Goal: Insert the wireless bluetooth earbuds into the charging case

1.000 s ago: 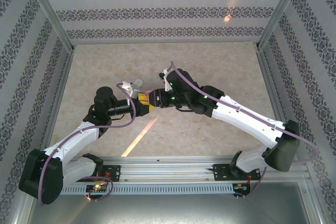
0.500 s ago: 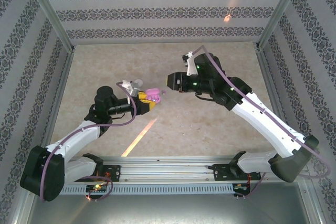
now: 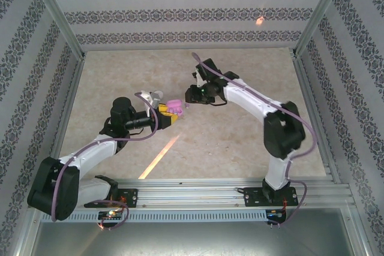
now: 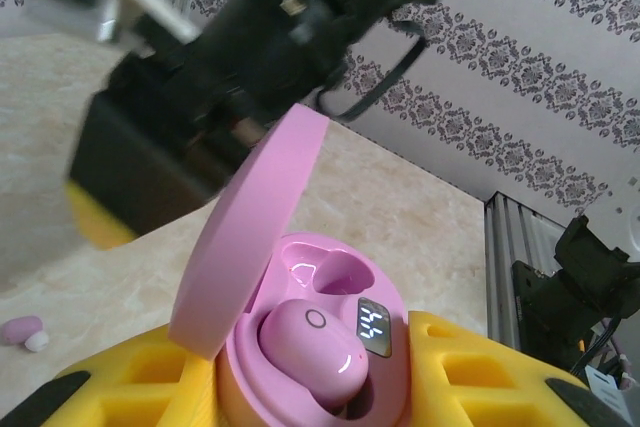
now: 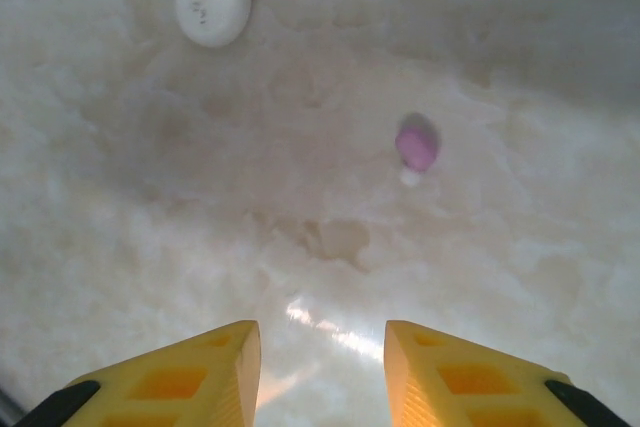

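Swung back toward the open pink oval plastic charging case (image 4: 250, 247), the right gripper (image 5: 320, 347) hangs spread above a loose lilac plastic earbud (image 5: 416, 145) lying near the case. The left gripper (image 3: 167, 116) pinches the case, with a second earbud (image 4: 305, 352) seated inside.

You are working in a robot test cell, a lab rig rather than a lived-in room. Patterned wallpaper (image 3: 192, 4) covers the panels at 9, 12 and 3 o'clock, and bare aluminium posts (image 3: 57, 13) frame them at the corners. The marble-look tabletop (image 3: 240, 148) sits boxed inside that frame. At 6 o'clock a slotted aluminium rail (image 3: 192, 187) carries two white robot arms, the left arm (image 3: 90, 153) and the right arm (image 3: 252, 101). Purple cables (image 3: 57, 191) loop along them, and plain sheet metal (image 3: 210, 238) lies below the rail.
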